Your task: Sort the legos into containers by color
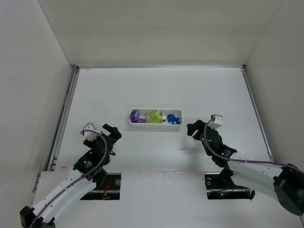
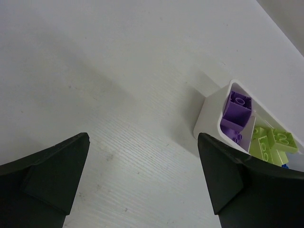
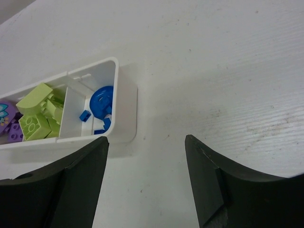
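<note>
- Legos [image 1: 154, 116] were all in the tray [image 1: 156, 123], middle of the surface [image 1: 156, 90], purple, lime, blue from left edge to right?
- yep lol. Left gripper [image 2: 142, 137] and right gripper [image 3: 146, 138] hung on either side of the tray, jaws wide apart, nothing held.

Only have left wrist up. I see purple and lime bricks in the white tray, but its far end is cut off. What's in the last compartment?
Observer: Blue plastic pieces, one round plus small bits, in the end compartment of the long white plastic tray.
Operator: Any bricks loose outside it?
Observer: I see none on the white table in the top view.
Operator: Right hand?
Observer: The right hand is open and empty, beside the tray's blue end and not touching it.
</note>
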You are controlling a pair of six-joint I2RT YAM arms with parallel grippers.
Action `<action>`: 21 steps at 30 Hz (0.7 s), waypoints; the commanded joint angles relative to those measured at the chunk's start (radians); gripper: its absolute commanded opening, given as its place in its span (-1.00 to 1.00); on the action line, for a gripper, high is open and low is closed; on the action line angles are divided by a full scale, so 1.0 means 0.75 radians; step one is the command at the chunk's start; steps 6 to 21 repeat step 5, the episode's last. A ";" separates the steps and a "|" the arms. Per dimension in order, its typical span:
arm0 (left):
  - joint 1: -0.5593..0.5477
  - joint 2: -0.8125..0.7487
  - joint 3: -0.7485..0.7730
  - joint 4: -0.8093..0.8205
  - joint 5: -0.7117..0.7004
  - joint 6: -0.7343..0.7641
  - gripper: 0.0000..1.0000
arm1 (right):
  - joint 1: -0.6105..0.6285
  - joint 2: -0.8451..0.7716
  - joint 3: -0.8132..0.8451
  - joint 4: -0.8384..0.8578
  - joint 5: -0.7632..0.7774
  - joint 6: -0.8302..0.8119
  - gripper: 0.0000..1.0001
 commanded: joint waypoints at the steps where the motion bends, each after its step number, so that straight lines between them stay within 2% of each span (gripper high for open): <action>1: -0.027 0.019 -0.006 0.065 -0.017 0.045 1.00 | 0.010 0.010 0.048 0.024 0.034 0.012 0.44; 4: -0.033 0.070 0.000 0.080 -0.024 0.043 1.00 | 0.010 0.016 0.050 0.024 0.034 0.014 0.44; 21: -0.040 0.073 0.000 0.082 -0.017 0.039 1.00 | 0.010 0.016 0.050 0.024 0.034 0.010 0.46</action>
